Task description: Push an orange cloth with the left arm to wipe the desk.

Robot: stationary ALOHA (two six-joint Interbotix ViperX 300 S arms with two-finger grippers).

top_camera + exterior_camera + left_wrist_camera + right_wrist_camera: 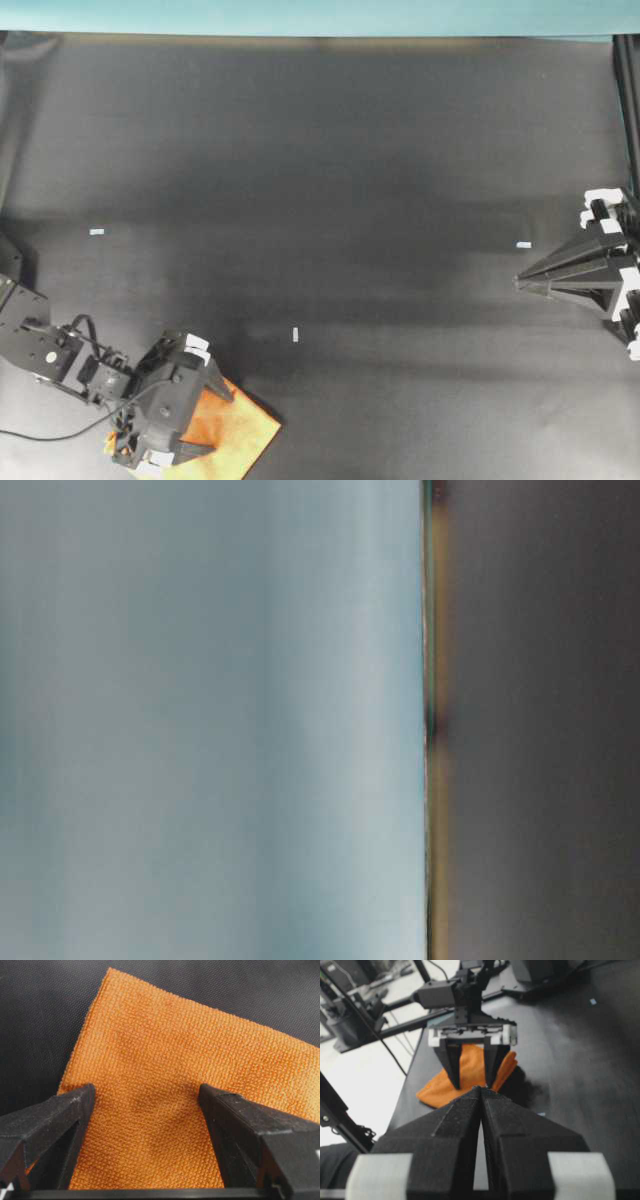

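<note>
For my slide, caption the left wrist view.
Open left gripper pressing its black fingers onto the folded orange microfibre cloth on the black desk.

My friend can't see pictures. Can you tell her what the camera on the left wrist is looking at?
A folded orange microfibre cloth with a woven texture fills most of the view, lying flat on a matte black desk. The left gripper reaches in from the bottom edge with its two black jaws spread wide, their tips over the cloth with bare fabric between them.
</note>
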